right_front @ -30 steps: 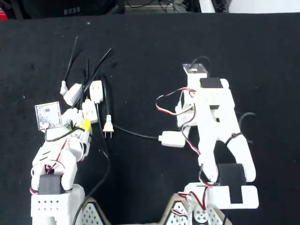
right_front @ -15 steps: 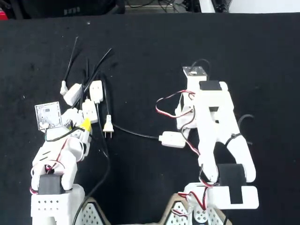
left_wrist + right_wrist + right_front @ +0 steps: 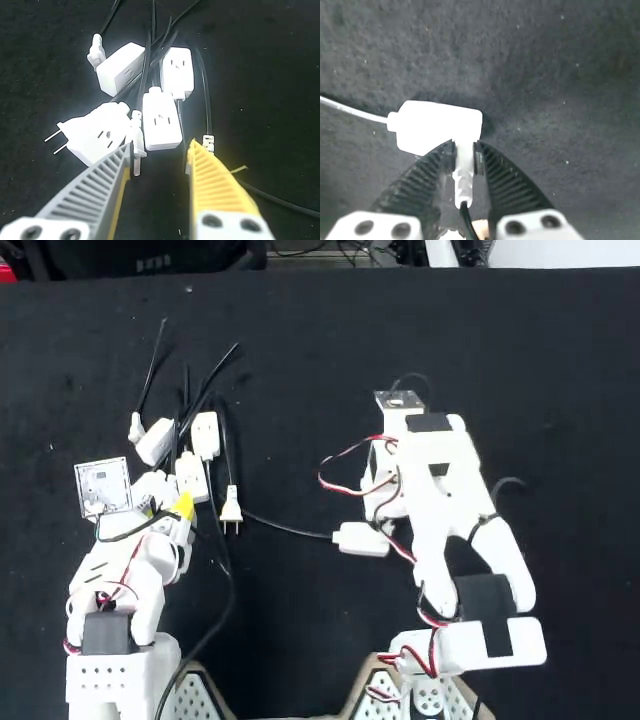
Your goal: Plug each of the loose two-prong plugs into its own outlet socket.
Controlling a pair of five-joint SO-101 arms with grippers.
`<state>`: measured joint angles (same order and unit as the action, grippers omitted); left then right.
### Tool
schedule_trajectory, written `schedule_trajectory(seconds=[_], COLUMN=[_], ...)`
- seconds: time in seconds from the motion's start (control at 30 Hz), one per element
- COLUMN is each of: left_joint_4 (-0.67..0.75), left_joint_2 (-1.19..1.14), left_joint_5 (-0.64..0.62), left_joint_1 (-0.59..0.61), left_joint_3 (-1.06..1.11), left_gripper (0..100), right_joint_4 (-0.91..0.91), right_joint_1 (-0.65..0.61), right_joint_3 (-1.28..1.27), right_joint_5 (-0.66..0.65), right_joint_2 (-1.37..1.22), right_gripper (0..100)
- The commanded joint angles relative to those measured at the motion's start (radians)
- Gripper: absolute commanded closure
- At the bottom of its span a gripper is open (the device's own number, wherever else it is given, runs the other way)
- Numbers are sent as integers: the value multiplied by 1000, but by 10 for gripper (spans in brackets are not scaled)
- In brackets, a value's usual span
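The high camera looks down at a slant on the whole worktop (image 3: 550, 360). Each wrist camera peeks close past its tool: the left tool (image 3: 160, 147) at the sockets (image 3: 160, 117), seen from above too; the right tool (image 3: 465, 146) at a plug (image 3: 463, 180).

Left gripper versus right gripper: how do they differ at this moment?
The left gripper is open; the right gripper is shut on a white plug. The left gripper's fingers are grey and yellow; the right gripper's are black. The left gripper sits over a cluster of white outlet sockets; the right gripper's plug meets a lone white outlet socket. Both face white sockets on the black table.
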<state>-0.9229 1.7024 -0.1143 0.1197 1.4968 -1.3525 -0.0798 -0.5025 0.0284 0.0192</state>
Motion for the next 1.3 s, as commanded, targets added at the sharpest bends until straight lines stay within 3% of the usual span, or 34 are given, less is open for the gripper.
schedule_trajectory(seconds=[0.0,0.23,0.43,0.6,0.8,1.03,1.27], left_joint_4=[5,5,5,5,5,5,5], left_joint_2=[6,6,6,6,6,6,6], left_joint_5=[9,9,9,9,9,9,9], left_joint_1=[10,10,10,10,10,10,10], left_joint_3=[-25,-25,-25,-24,-24,-24,-24], left_gripper=[812,812,812,812,812,812,812], right_joint_4=[55,71,-25,-196,-413,-407,-405], right_joint_1=[-21,-25,-115,-213,-281,-279,-235], right_joint_3=[-28,-47,-16,176,268,-97,-203], right_joint_5=[12,8,8,-8,-316,-660,-852], right_joint_2=[1,77,277,512,684,759,829], right_gripper=[988,976,761,766,826,828,828])
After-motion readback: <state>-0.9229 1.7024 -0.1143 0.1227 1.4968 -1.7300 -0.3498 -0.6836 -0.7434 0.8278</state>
